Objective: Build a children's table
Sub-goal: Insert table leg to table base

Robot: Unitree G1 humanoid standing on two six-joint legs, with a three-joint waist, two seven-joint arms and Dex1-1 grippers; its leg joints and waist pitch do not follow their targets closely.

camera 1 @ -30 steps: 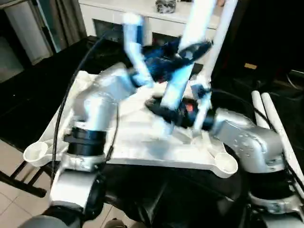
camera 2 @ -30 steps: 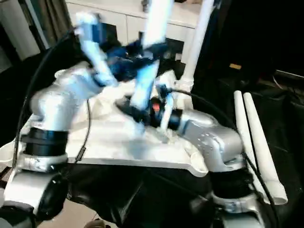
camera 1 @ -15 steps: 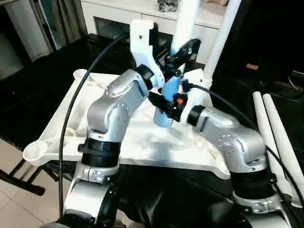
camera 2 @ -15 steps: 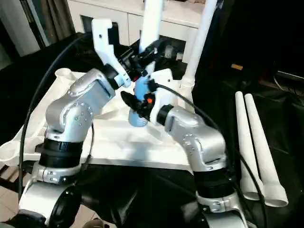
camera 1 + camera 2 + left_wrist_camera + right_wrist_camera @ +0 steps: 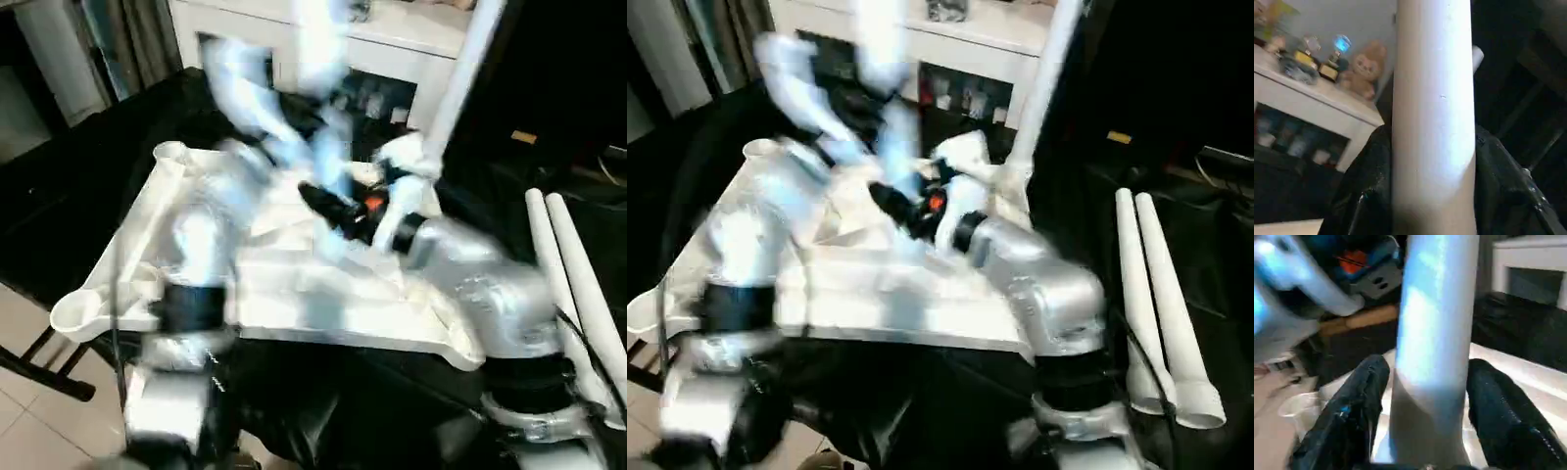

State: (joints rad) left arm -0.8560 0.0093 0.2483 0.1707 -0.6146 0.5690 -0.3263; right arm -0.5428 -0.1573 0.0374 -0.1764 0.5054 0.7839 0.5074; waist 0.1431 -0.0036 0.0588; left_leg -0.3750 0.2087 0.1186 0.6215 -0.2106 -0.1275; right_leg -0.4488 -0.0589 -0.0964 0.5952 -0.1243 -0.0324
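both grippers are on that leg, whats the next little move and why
Probably steer the leg toward a free corner socket of the tabletop. Both the left gripper and right gripper clamp it, its flared end hangs above the ribbed underside, and one leg already stands in a far corner.

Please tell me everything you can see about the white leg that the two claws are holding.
The held leg is a smooth white tube, plastic by its look, standing nearly upright above the upturned tabletop. The left claw and right claw each have a black finger on either side of it. Its lower end is blurred, so seating cannot be judged.
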